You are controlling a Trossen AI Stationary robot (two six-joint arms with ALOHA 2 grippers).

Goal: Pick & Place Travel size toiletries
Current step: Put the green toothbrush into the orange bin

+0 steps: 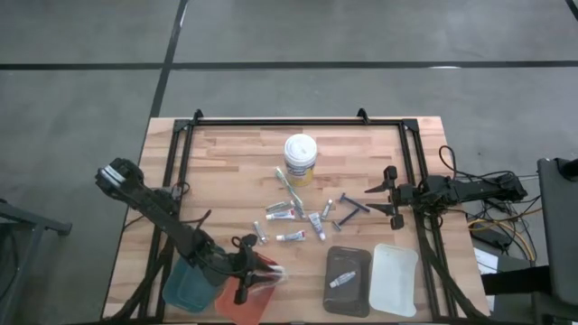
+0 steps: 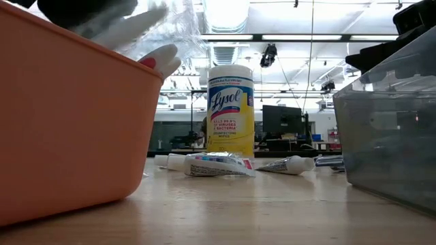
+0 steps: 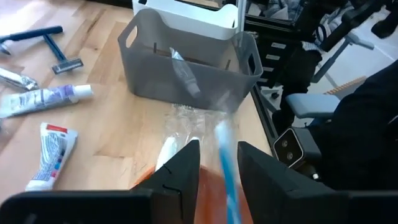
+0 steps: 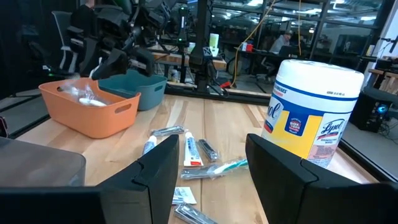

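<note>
Wooden counter (image 1: 226,171), bearing a white-lidded wipes tub (image 1: 300,159), scattered tubes (image 1: 291,236), razors (image 1: 354,207) and a toothbrush (image 1: 289,189), plus teal (image 1: 187,287), orange (image 1: 242,307), grey (image 1: 348,279) and white trays (image 1: 394,279).

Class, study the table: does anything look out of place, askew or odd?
Yes. A wrapped toothbrush is between the left gripper's fingers, above the orange tray. One small tube lies in the dark grey tray; other toiletries lie loose on the table.
</note>
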